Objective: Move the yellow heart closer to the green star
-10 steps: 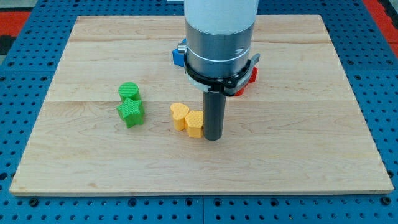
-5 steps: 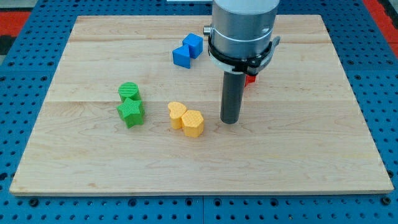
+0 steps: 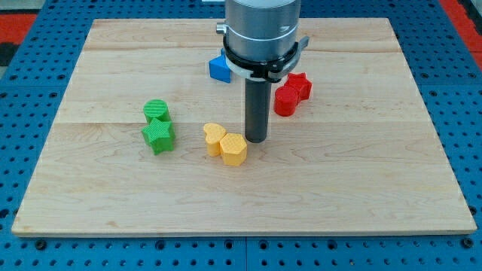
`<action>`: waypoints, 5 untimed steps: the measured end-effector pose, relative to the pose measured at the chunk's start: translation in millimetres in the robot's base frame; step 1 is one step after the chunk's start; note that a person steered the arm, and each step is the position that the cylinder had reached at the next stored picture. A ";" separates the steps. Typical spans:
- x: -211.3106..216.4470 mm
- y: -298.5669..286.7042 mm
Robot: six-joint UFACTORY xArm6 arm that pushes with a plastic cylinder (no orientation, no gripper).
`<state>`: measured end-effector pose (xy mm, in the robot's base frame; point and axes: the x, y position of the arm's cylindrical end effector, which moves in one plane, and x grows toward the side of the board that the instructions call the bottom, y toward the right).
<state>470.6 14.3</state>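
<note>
A yellow heart (image 3: 214,137) lies near the board's middle, touching a second yellow block (image 3: 234,149) on its right. The green star (image 3: 157,136) sits to the view's left of the heart, with a gap between them, and a green round block (image 3: 156,111) stands just above the star. My tip (image 3: 256,140) rests on the board just to the right of and slightly above the second yellow block, close to it.
Two red blocks (image 3: 291,93), one star-shaped, lie right of the rod. A blue block (image 3: 219,68) shows partly behind the arm near the view's top. The wooden board (image 3: 376,173) lies on a blue pegboard.
My tip moved up the board and right away from the yellow blocks, then came back left, close to the second yellow block. The yellow pair shifted slightly left early on.
</note>
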 end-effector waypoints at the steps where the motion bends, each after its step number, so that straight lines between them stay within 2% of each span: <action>1: 0.0 -10.9; 5: 0.0 -56.9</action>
<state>470.6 -42.6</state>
